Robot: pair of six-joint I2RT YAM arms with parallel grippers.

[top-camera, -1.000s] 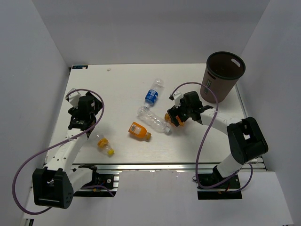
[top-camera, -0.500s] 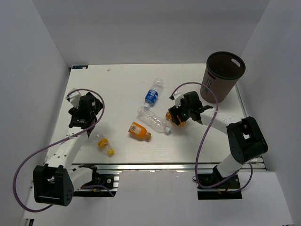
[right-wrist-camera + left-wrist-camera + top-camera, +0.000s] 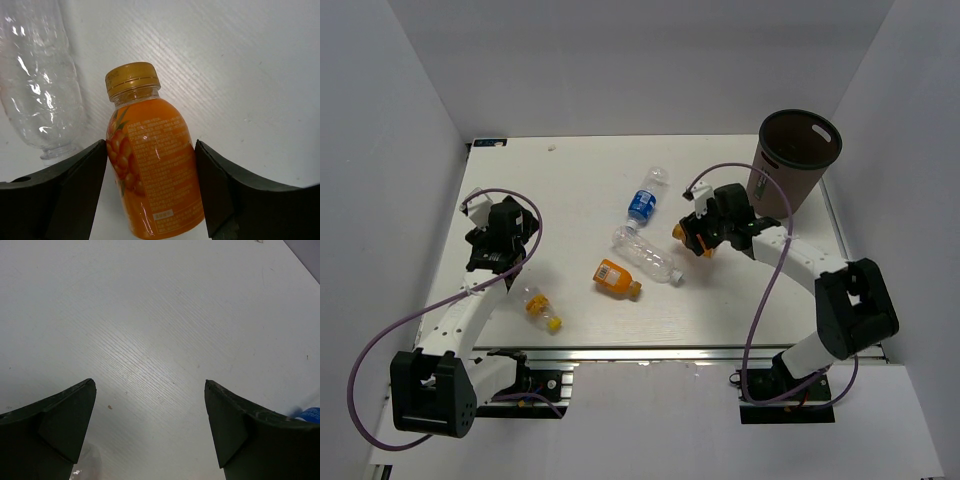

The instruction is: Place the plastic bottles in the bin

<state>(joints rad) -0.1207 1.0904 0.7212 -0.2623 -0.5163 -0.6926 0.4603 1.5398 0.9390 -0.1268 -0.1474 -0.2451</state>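
Right hand (image 3: 151, 146) clamped on the orange-filled bottle (image 3: 155, 175), gold cap (image 3: 132, 77) forward; a second ago it stood wide. You've swung it nearer the bin (image 3: 788, 185), bottle seemingly off the surface (image 3: 570, 190). Left hand (image 3: 150, 385) wide, empty

The left gripper (image 3: 150, 386) pointed down with its jaws spread wide, while the right gripper (image 3: 151, 150), arm stretched forward, gripped an orange bottle (image 3: 154, 172) by its sides.
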